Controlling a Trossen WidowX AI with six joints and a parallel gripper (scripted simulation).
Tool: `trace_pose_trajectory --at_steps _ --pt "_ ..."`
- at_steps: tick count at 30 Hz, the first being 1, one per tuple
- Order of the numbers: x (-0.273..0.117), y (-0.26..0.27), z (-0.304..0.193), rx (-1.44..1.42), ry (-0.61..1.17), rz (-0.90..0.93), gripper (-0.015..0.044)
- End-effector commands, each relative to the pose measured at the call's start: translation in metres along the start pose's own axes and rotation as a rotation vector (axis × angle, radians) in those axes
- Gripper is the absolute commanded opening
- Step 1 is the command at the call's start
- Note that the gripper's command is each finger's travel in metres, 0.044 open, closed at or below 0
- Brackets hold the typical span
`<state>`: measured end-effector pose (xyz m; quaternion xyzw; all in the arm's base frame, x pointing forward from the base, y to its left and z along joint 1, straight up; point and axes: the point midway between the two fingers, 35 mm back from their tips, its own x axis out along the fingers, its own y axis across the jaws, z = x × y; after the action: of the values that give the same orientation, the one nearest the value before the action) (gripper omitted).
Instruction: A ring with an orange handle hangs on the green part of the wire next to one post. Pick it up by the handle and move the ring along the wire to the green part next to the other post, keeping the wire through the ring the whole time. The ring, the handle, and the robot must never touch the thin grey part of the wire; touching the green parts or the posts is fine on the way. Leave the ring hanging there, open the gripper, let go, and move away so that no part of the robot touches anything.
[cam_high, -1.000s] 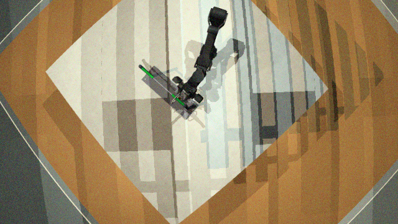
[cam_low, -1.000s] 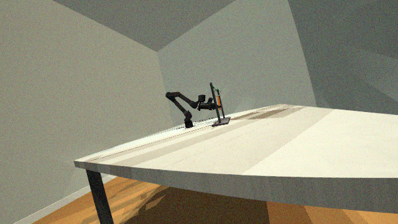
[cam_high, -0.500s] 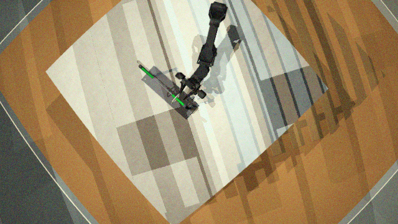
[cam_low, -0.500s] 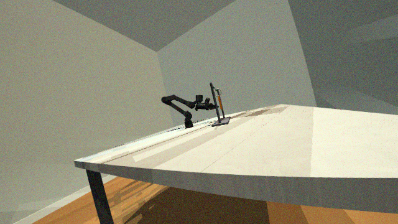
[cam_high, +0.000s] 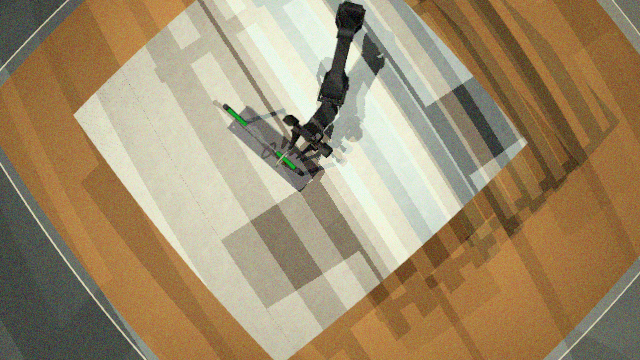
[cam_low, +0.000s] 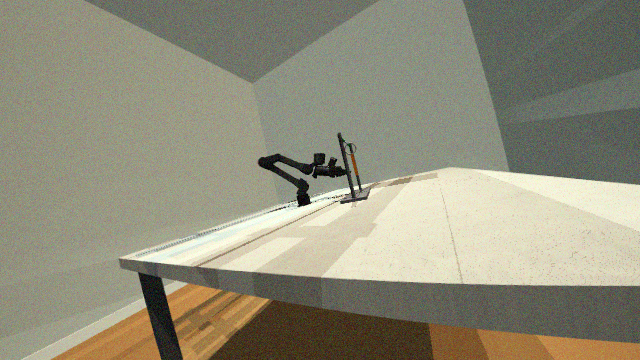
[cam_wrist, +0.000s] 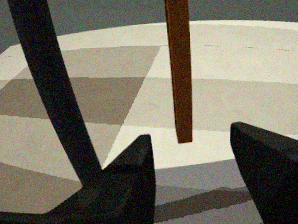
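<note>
In the wrist view, the gripper (cam_wrist: 189, 135) stands released: its two dark fingers sit apart with open space between them, and nothing is clamped. Just beyond the fingertips hangs the orange handle (cam_wrist: 176, 50), upright, with its lower end in line with the gap and touching neither finger. To the left of it a dark post (cam_wrist: 47, 76) leans across the view, and the pale table (cam_wrist: 253, 63) spreads out behind.

The exterior view shows the gripper (cam_low: 344, 172) level with the lower half of the handle (cam_low: 354, 167) and close beside it. The ring (cam_low: 351, 148) hangs at the top, next to the post (cam_low: 345, 165), which rises from a dark base plate (cam_low: 357, 196).

From the top view, the arm (cam_high: 335, 80) reaches in from the far side to the right-hand green part (cam_high: 286, 161). The other green part (cam_high: 235, 116) lies well apart to the left.
</note>
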<state>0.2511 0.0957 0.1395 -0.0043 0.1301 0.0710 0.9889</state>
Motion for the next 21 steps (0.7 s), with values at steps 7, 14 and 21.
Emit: trace_pose_trajectory --at_steps 7,14,21 --pt "0.0 -0.001 -0.003 0.0 0.006 -0.006 0.016" --pt "0.0 -0.001 -0.003 0.0 0.006 -0.006 0.016" --pt "-0.019 0.001 0.0 0.0 0.003 -0.001 0.0291"
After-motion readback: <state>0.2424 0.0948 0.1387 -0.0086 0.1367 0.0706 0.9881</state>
